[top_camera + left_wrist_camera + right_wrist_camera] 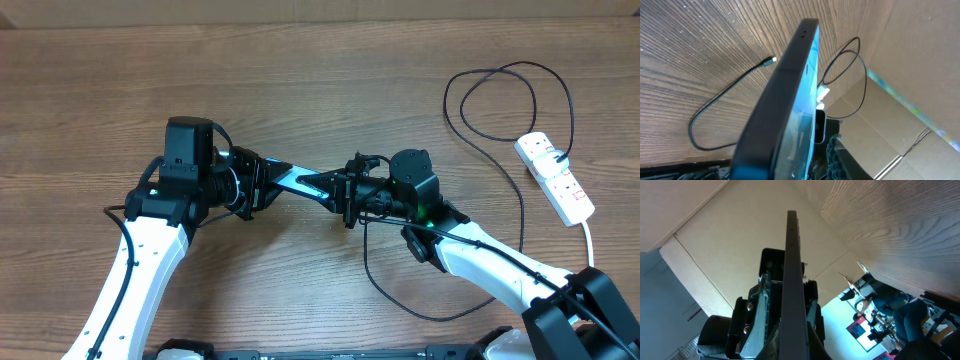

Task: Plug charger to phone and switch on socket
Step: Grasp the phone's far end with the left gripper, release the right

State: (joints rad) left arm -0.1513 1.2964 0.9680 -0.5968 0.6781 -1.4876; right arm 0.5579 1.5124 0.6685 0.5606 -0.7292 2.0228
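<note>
The slim, glossy phone (300, 183), at nine o'clock from the oblong white socket (556, 178), is pinched by the right gripper (349, 192) over the wood-grained table (300, 80). The left gripper (256, 186) is closing on its other end.
</note>
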